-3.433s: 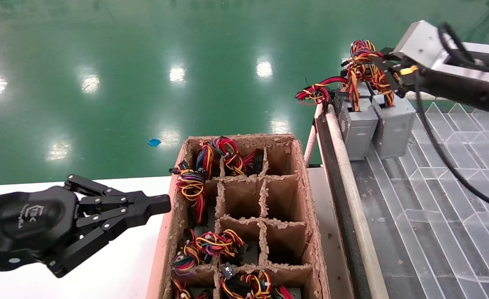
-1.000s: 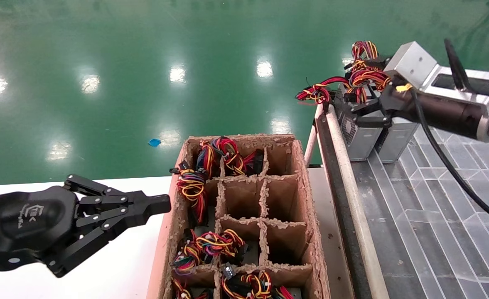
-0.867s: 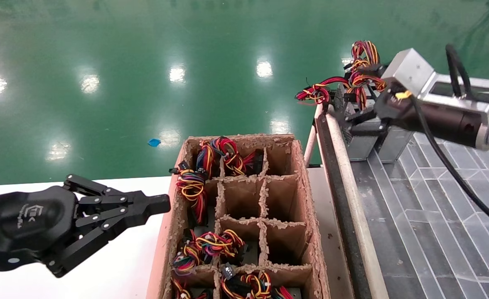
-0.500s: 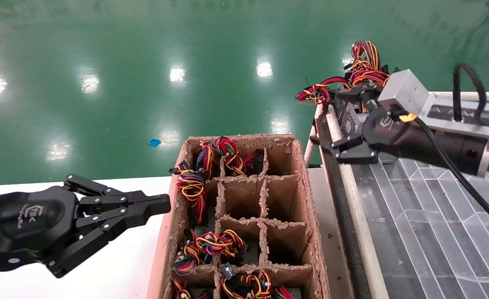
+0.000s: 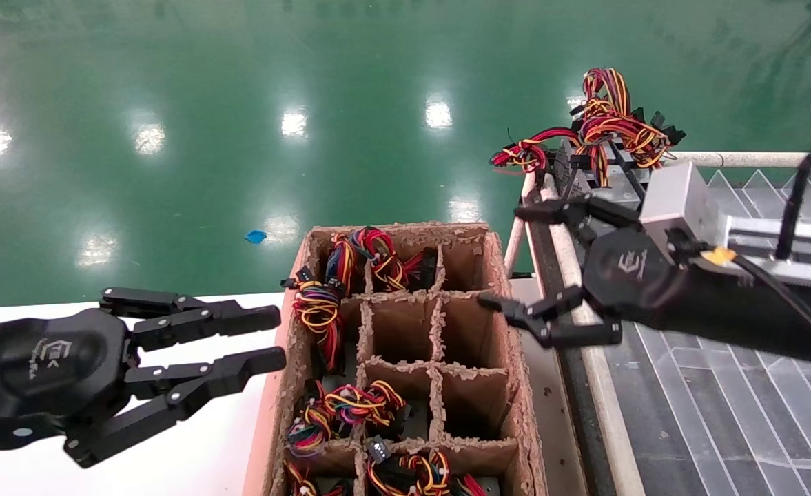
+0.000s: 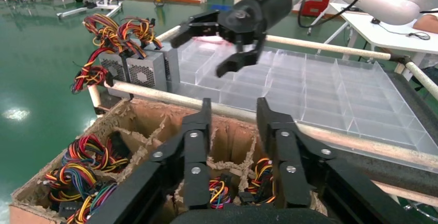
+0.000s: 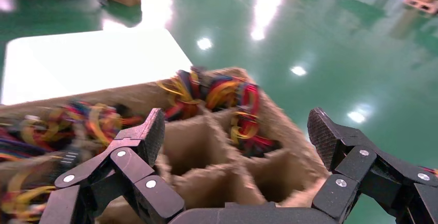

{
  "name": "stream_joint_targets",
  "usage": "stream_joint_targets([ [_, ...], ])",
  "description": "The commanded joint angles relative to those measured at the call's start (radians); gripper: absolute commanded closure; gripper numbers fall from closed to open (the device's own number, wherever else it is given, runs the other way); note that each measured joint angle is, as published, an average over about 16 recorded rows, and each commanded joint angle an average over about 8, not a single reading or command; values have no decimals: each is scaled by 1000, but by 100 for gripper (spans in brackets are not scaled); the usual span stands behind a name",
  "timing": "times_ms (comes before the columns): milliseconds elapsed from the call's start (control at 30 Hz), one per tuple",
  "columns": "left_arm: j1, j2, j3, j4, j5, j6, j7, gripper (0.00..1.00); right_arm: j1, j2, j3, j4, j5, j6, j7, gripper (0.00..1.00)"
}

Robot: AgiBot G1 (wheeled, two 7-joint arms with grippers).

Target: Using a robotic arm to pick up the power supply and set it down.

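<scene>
At least three grey power supplies (image 6: 140,69) stand together at the far corner of the clear tray (image 5: 715,393), their red, orange and yellow wires (image 5: 608,127) piled on top. My right gripper (image 5: 500,256), with the grey wrist block, hangs open and empty over the right rim of the cardboard box (image 5: 515,386), apart from those units. In the right wrist view, the right gripper (image 7: 237,131) looks down on empty box cells. More power supplies with wire bundles (image 5: 340,275) fill several cells. My left gripper (image 5: 280,336) is open at the box's left side.
The divided cardboard box stands between a white table (image 5: 205,448) and the tray. A pale rail (image 5: 588,358) runs along the tray's near-left edge. Green floor lies beyond.
The right gripper has left the power supplies on the tray and swung down and left to the box's right rim, open. The left gripper, shut before, has opened.
</scene>
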Motion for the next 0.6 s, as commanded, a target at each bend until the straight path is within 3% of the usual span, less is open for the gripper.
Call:
stream_joint_targets([
  [33,0,0,0,0,0,0,0,0,-14,5,6,6,29,-24,2,0],
  [600,0,0,0,0,0,0,0,0,-132,46,60,62,278,-229,21,0],
])
